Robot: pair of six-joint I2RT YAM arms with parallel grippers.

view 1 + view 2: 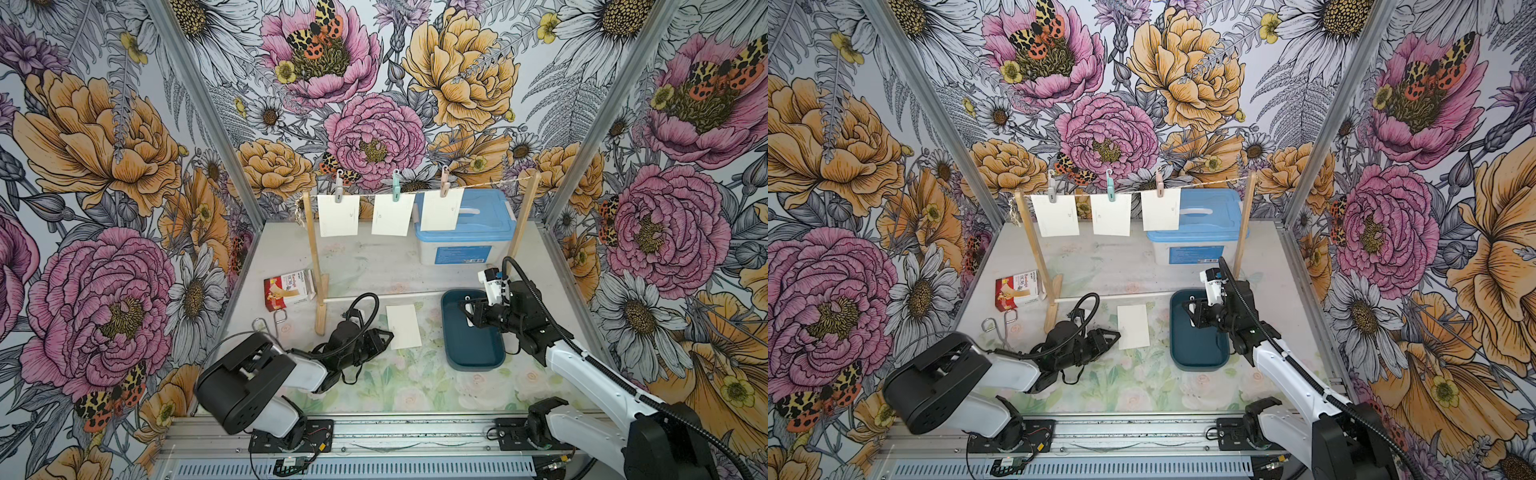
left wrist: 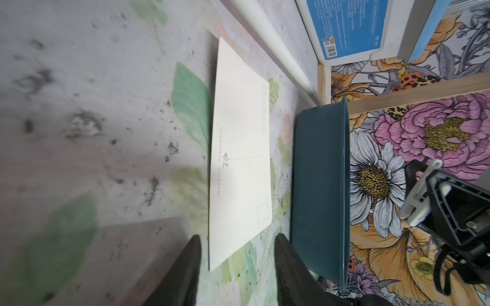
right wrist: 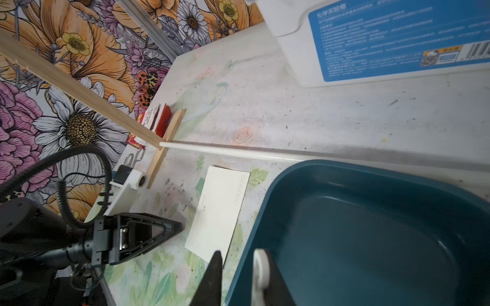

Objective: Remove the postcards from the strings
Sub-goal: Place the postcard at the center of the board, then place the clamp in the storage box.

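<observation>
Left gripper [image 1: 388,335] is moving and opening, empty, beside a postcard [image 1: 403,326] on the table [image 1: 374,257]; right gripper [image 1: 467,311] is pinching a white clip [image 3: 261,265] over the tray [image 1: 473,357]; three postcards [image 1: 338,215] are hanging on the string [image 1: 490,183].

The wallpaper [image 1: 104,137] shows big pink and orange blooms, white daisies and orange-and-black spotted moths on pale grey. The postcards [image 1: 338,215] are plain white with a faint grey mark. Above them are a grey clothespin [image 1: 339,183], a mint-green clothespin [image 1: 396,185] and a pale pink clothespin [image 1: 444,183]. The black right gripper [image 3: 246,265] pinches a white clothespin [image 3: 261,267]. The string [image 1: 490,183] is beige, the posts [image 1: 524,216] light wood, the rod [image 1: 382,296] white. The storage box [image 1: 457,249] is white with a blue lid and label. The tray [image 1: 473,345] is dark teal, the carton [image 1: 286,291] red and white. The table [image 1: 415,374] is pale, with faded green leaves and pink roses.
</observation>
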